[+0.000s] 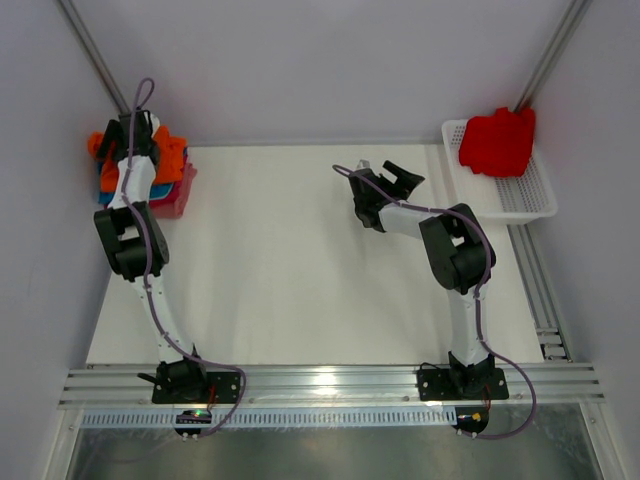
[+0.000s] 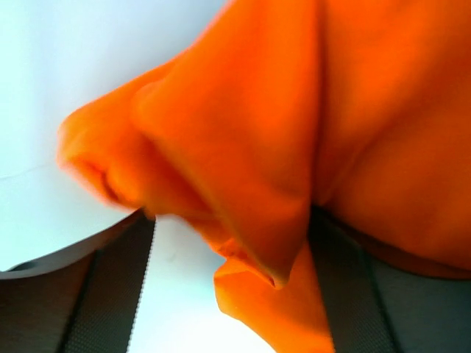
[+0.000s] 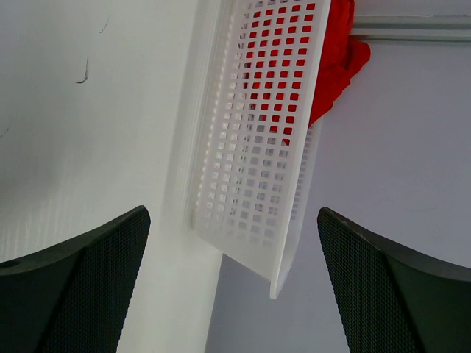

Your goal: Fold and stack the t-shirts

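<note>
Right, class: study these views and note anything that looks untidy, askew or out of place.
The orange t-shirt on the stack at far left looks crumpled, with a loose flap sticking out rather than lying flat. The red t-shirt is bunched in the white basket, hanging over its rim.

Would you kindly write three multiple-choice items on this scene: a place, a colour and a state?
1. Where is the red cloth t-shirt? A in the white plastic mesh basket; B mid-table; C on the floor.
2. Which colour tops the far-left stack of t-shirts? A pink; B orange; C teal.
3. How stand the jaws of the right arm? A shut on cloth; B shut, empty; C open, empty.
A, it sits in the basket's far end; B, the orange cloth t-shirt lies uppermost; C, its wrist view shows nothing between wide-apart fingers.
</note>
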